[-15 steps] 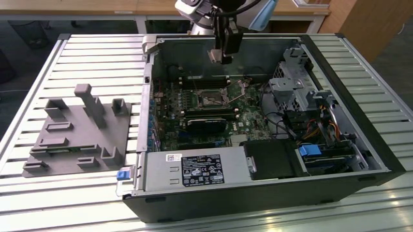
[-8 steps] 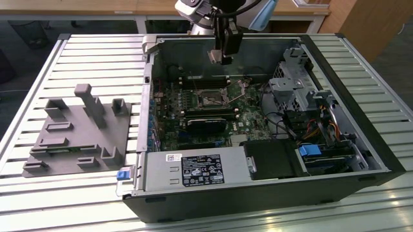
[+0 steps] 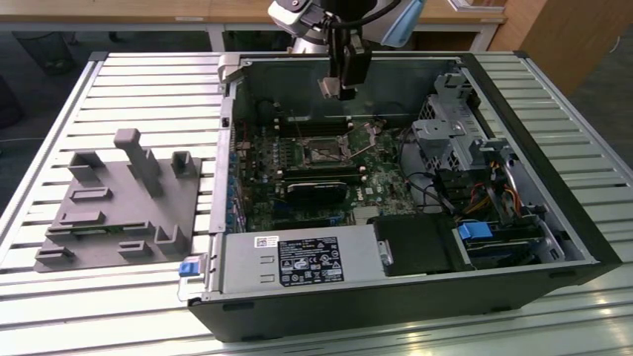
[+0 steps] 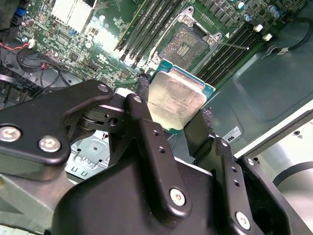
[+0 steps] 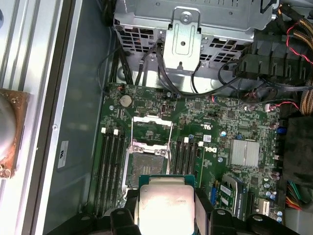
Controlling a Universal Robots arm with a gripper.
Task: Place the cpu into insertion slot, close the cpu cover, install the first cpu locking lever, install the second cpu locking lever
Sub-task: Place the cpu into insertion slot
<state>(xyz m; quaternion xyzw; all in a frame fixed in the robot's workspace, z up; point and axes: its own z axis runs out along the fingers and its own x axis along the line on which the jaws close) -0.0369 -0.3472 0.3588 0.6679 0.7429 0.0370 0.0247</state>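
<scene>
The cpu (image 4: 178, 100) is a flat square chip with a silvery top, and my gripper (image 4: 173, 104) is shut on its two opposite edges. In the exterior view the gripper (image 3: 339, 90) hangs over the far part of the open computer case, well above the board. The insertion slot (image 5: 146, 167) lies bare on the green board with its dark centre showing, just beyond the held cpu (image 5: 164, 205). The cpu cover (image 5: 152, 128) is swung open and stands up to the right of the slot in the exterior view. In the exterior view the insertion slot (image 3: 322, 153) sits below and a little nearer than the gripper.
Long black memory slots (image 5: 111, 161) flank the socket on both sides. A black heatsink block (image 3: 316, 189) and the grey power supply box (image 3: 296, 259) sit nearer the case front. The drive cage (image 3: 445, 141) with cables stands at the exterior view's right. A grey fixture (image 3: 118, 200) rests outside the case.
</scene>
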